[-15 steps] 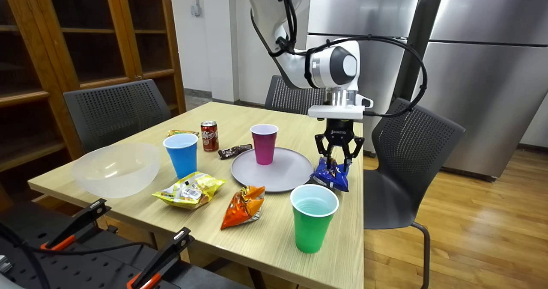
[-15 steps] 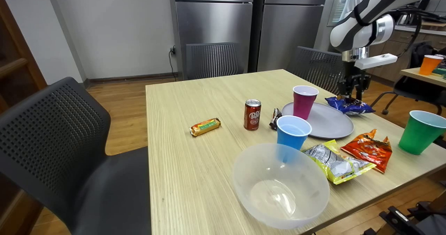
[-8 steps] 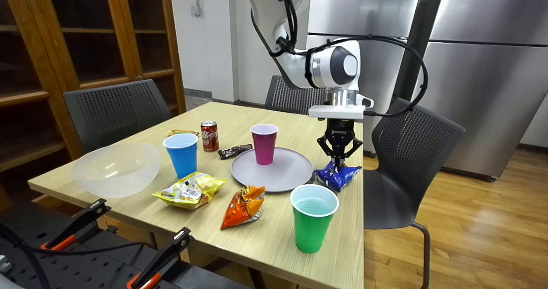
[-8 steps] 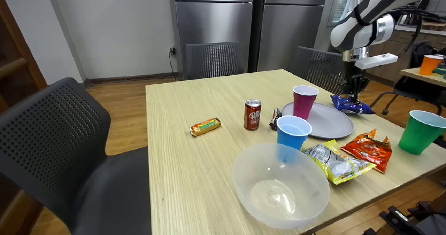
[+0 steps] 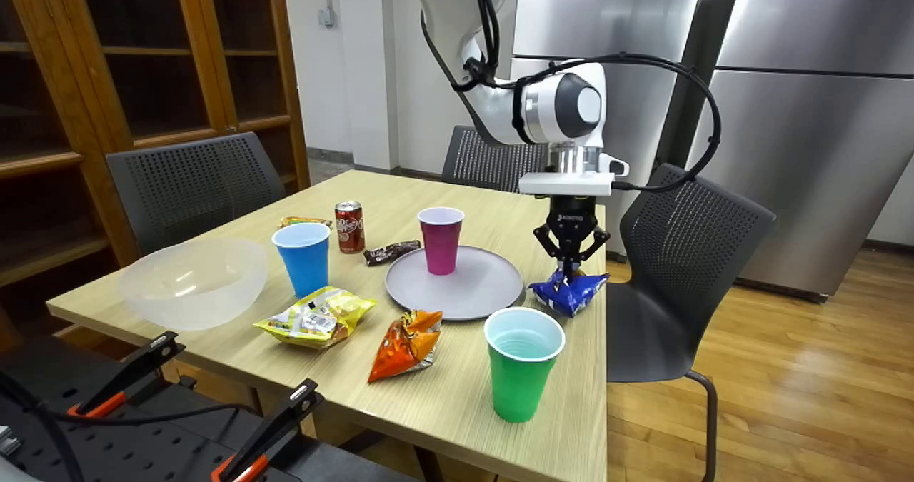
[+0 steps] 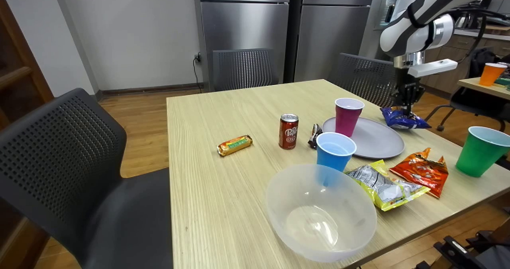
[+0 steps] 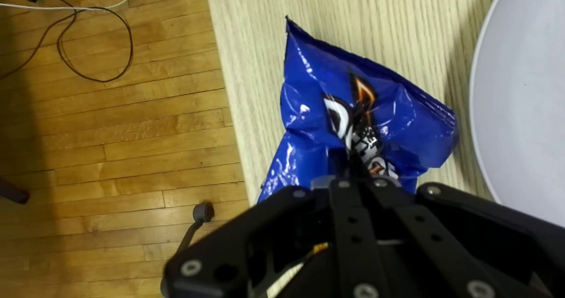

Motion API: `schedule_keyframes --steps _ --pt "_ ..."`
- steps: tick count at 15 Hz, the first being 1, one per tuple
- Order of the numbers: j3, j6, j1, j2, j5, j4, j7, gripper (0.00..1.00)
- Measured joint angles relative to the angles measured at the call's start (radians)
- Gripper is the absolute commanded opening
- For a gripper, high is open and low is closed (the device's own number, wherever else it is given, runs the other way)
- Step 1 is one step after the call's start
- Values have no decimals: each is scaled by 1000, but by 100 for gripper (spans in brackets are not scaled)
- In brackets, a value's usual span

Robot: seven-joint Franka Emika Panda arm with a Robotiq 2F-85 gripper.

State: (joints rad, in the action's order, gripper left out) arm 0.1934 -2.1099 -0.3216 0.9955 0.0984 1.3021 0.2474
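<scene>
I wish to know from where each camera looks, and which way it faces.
In an exterior view, the camera sits higher than the table, near the green cup, facing the pink cup; arm and gripper show.
In an exterior view, near the bowl, facing the fridges; arm and gripper show at the picture's right.
In the wrist view, on the arm, facing down at the blue bag; part of the gripper shows.
Both exterior views share the bowl and blue bag.
</scene>
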Motion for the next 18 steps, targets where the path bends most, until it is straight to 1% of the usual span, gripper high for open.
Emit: schedule_keyframes --steps 5,10,13,18 --pt "2 -18 -7 -31 -1 3 -5 0" --pt "1 -68 -7 -86 -2 33 -24 0" --pt "2 -110 -2 -131 -2 79 -70 0" --pt "2 -180 26 -225 -2 199 -140 0"
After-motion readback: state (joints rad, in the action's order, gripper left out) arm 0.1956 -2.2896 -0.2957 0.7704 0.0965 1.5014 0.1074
